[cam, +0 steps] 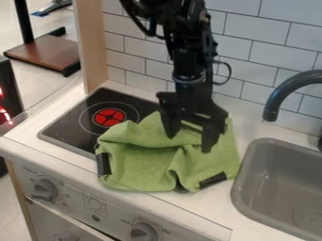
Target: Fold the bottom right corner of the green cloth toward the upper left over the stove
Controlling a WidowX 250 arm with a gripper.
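The black gripper (188, 142) hangs from the top centre over a crumpled green cloth (148, 164), its two fingers spread apart with cloth behind and below them. Whether the fingertips touch the cloth I cannot tell. Folds and a raised ridge run across the cloth, and two black strips mark its left and lower right edges. It lies partly on the dark cooktop (63, 126) and partly on the white counter between cooktop and sink.
To the right is a grey sink (246, 190) with a dark curved faucet (274, 101) above it. White wall tiles (242, 56) rise behind the counter. A wooden post (94, 47) stands at the back left. Knobs (44, 189) line the stove front.
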